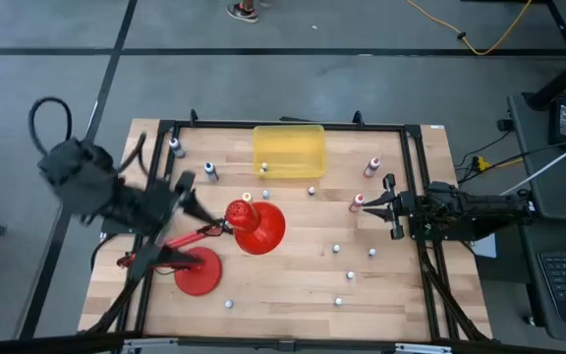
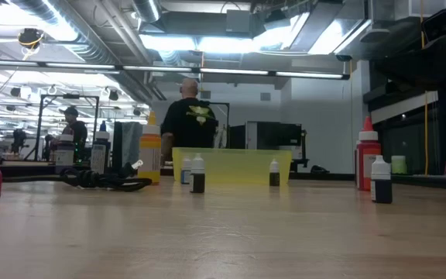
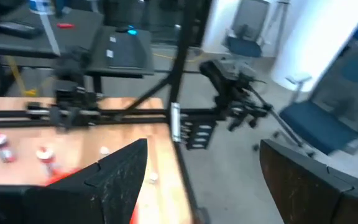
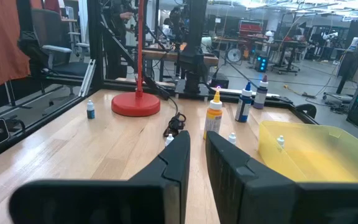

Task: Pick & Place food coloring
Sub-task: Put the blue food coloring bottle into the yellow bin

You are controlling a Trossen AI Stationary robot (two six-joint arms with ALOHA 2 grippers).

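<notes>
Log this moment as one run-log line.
left gripper: open, empty, over lamp | right gripper: shut, waiting at right edge | bin: one bottle inside

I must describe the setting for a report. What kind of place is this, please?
Most likely a robotics lab or workshop. A wooden table in a black frame stands on a grey floor, other workbenches with equipment fill the room behind, and a person stands there under exposed ceiling ducts.

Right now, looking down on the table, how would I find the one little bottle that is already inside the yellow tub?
Start at the translucent yellow bin at the middle of the table's far edge. Inside it, near the corner closest to the left arm, stands one tiny white-capped bottle. It is the only bottle within the bin's walls; every other small bottle stands out on the bare wood.
</notes>
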